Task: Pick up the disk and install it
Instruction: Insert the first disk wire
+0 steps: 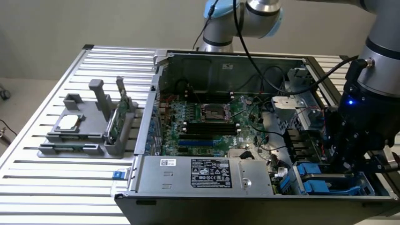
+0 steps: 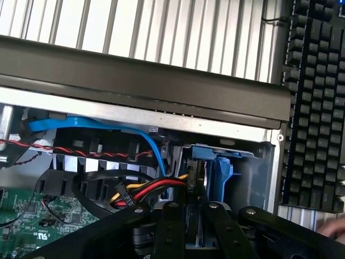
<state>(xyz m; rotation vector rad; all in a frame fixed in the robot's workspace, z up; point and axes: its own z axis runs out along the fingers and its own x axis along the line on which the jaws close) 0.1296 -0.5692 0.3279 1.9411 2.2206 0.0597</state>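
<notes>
The pincer (image 1: pixel 350 161) is down inside the open computer case (image 1: pixel 218 61), at the drive bay (image 1: pixel 325 180) in the corner by the case's front wall, and the wrist view looks along its black linkage (image 2: pixel 188 226) straight into that bay. The disk (image 2: pixel 215 170), told by its blue carrier, stands on edge directly ahead of the pincer between the bay's grey metal walls, so it appears seated in the slot, or very nearly so, rather than waiting outside the case. The arm reaches in from above because the side panel is off and the bay is only reachable that way. The jaws stand narrowly apart; whether they clamp the carrier's edge or merely flank it I cannot tell, since the fingertips are hidden behind the linkage. Just beside the pincer, a bundle of red, yellow and black power wires (image 2: pixel 156 189) runs to a connector at the disk's end, and a flat blue data cable (image 2: pixel 97 125) arcs beyond it along the case wall, both routed to meet a drive in this position. Further off lies the motherboard (image 1: pixel 206 122), and well apart on the slatted worktop (image 1: pixel 62 187) stands a grey parts holder (image 1: pixel 87 131). A black keyboard (image 2: pixel 315 102) rests on the worktop past the case's edge.
</notes>
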